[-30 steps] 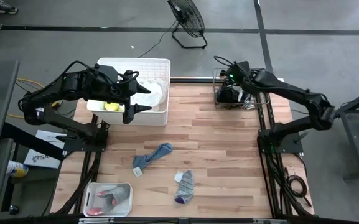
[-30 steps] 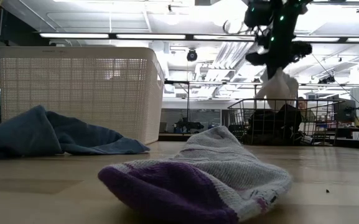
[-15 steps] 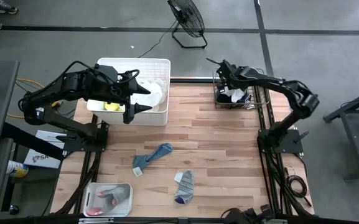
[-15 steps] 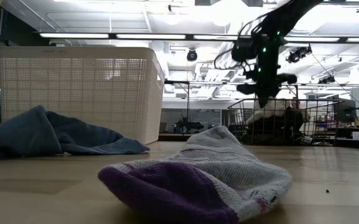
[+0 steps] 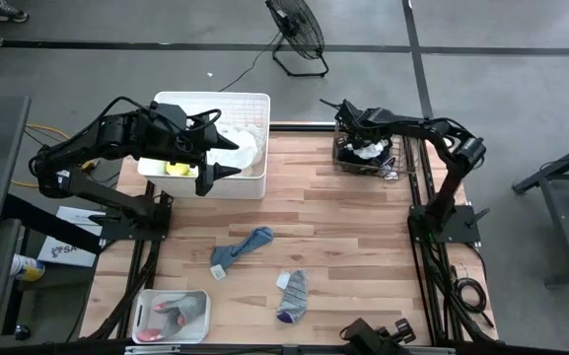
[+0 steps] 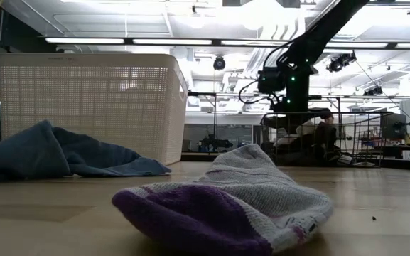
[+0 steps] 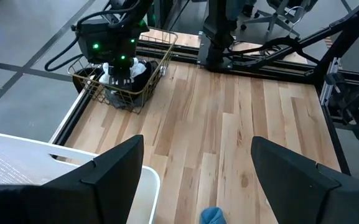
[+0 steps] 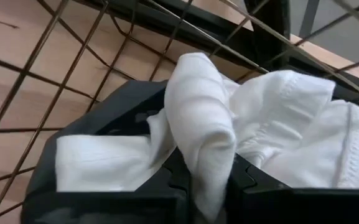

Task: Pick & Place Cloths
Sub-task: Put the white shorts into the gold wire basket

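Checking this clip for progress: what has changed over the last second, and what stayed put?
The right claw, shut on the white cloth, has carried it down from above the wire basket into it, the arm folding back toward the table's far right corner. The left claw still hangs open over the white bin, unmoved. The blue cloth and the grey-purple sock lie where they were.

White cloth bunched in the wire basket at the table's far right corner, draped over black fabric. Blue sock crumpled mid-table. Grey sock with purple toe flat nearer the front. White and neon yellow pieces heaped in the white bin.
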You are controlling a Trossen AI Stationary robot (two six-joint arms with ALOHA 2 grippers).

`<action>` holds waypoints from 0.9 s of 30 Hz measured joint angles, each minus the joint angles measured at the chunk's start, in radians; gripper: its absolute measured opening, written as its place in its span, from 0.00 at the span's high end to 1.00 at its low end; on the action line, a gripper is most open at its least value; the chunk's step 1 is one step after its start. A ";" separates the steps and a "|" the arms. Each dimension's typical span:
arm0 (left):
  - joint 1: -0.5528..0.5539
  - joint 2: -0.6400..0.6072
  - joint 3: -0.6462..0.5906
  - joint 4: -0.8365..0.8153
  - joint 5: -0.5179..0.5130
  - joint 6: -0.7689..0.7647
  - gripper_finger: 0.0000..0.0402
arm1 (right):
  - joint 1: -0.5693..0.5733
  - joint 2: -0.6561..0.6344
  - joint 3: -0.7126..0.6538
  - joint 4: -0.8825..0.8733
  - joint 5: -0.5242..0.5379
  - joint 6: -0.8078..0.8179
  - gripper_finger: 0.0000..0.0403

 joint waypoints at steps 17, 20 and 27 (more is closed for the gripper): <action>0.000 0.000 0.000 0.000 -0.002 0.003 0.27 | -0.005 -0.119 -0.003 -0.013 -0.015 0.051 0.66; 0.000 0.000 0.000 0.000 -0.002 0.004 0.27 | -0.006 -0.159 -0.004 -0.022 -0.014 0.070 0.56; 0.000 0.000 0.000 0.000 -0.002 0.004 0.27 | -0.011 -0.250 -0.003 -0.064 -0.031 0.075 0.37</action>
